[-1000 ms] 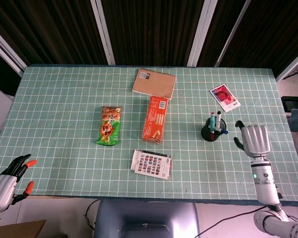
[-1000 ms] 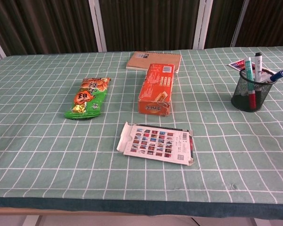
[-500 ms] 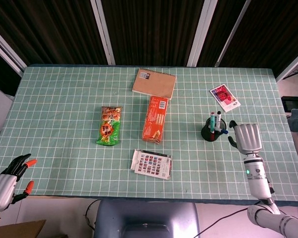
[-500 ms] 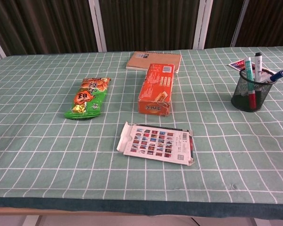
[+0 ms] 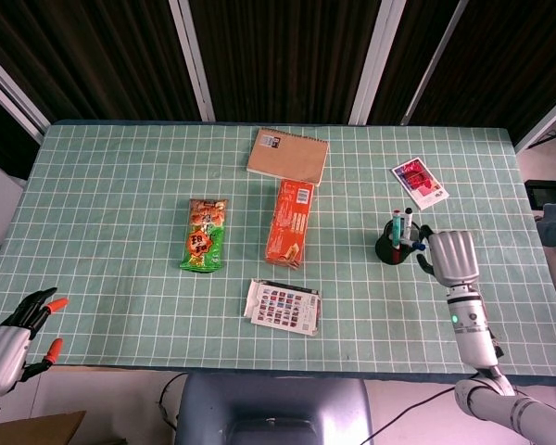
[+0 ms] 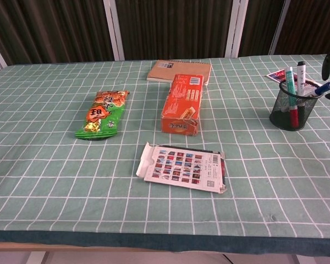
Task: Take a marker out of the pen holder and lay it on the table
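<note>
Black mesh pen holder (image 5: 396, 247) holds the markers (image 6: 297, 78) upright, right of the orange box (image 5: 290, 222). Right hand (image 5: 451, 258) just beside it, fingers seemingly apart, gripping nothing. Left hand (image 5: 14, 336) off the table's (image 5: 111, 185) near-left corner, fingers spread.

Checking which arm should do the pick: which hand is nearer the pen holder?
Right. The right hand is just beside the pen holder, not touching it; the left hand is far off at the table's opposite near corner.

A table (image 5: 120, 185) with a green cloth of white squares fills most of both views. Behind its far edge stands a dark wall of ribbed panels (image 5: 287, 56), divided by white posts (image 5: 190, 56). The light is even.
</note>
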